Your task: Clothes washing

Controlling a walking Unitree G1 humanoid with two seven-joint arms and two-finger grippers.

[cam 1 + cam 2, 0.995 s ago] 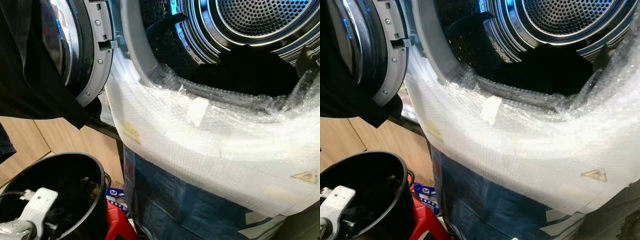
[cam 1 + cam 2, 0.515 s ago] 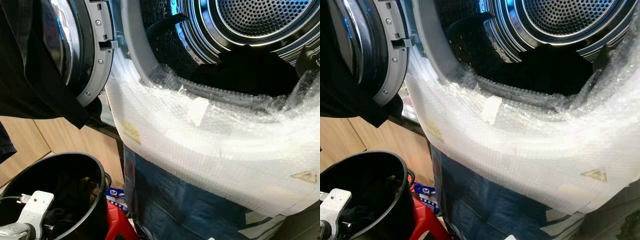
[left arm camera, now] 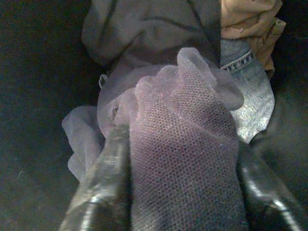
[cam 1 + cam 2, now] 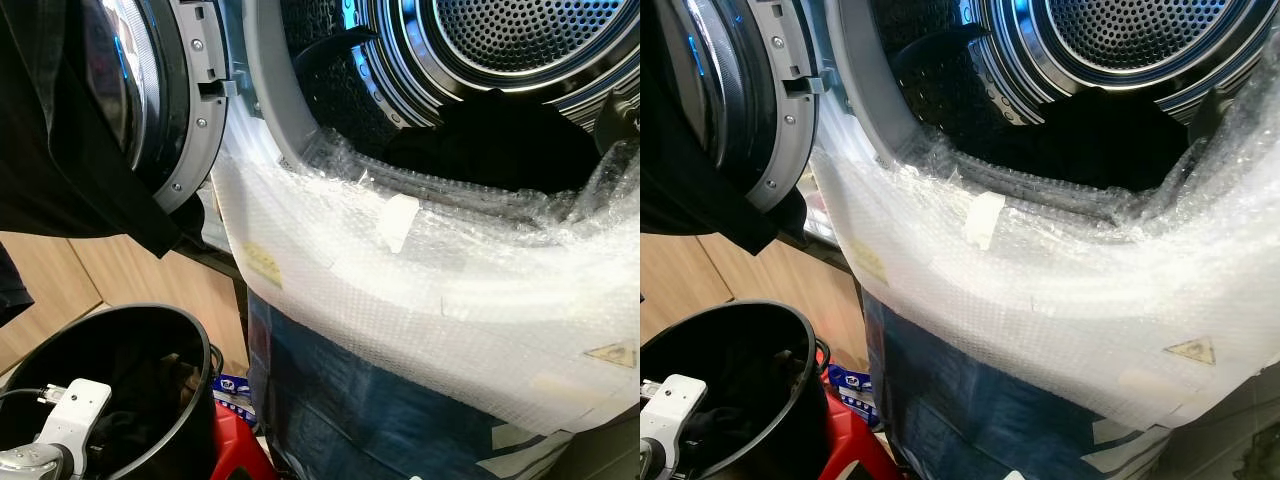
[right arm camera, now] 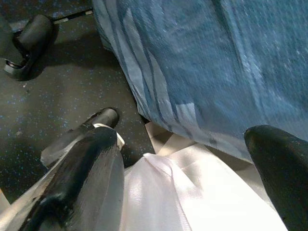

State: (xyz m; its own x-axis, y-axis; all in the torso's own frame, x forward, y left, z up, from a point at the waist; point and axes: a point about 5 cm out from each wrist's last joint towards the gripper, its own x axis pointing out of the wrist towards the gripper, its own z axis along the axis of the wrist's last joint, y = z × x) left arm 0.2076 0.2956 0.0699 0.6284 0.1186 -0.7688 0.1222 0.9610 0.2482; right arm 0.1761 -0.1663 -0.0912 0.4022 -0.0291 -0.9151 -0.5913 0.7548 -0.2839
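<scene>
The front-loading washer stands open, with its steel drum (image 4: 520, 40) holding a dark heap of clothes (image 4: 500, 140). Its door (image 4: 150, 100) swings out to the left with a black garment (image 4: 60, 150) draped over it. My left arm (image 4: 65, 420) reaches down into a black bucket (image 4: 190, 340). Inside the bucket, my left gripper (image 3: 183, 192) is open around a bunched purple-grey mesh cloth (image 3: 183, 144), which lies over denim (image 3: 250, 96), a tan garment (image 3: 250, 19) and a grey one (image 3: 144, 33). My right gripper (image 5: 183, 154) hangs open low beside the washer's blue-wrapped front (image 5: 216, 62).
Bubble wrap (image 4: 400, 290) covers the washer's rim and front. A red stool (image 4: 235, 445) sits between bucket and washer. Wooden flooring (image 4: 60, 290) lies to the left. A white sheet (image 5: 192, 192) and dark speckled floor (image 5: 57, 96) lie under the right gripper.
My left wrist has sunk a little deeper into the bucket. The washer and the right arm stand as before.
</scene>
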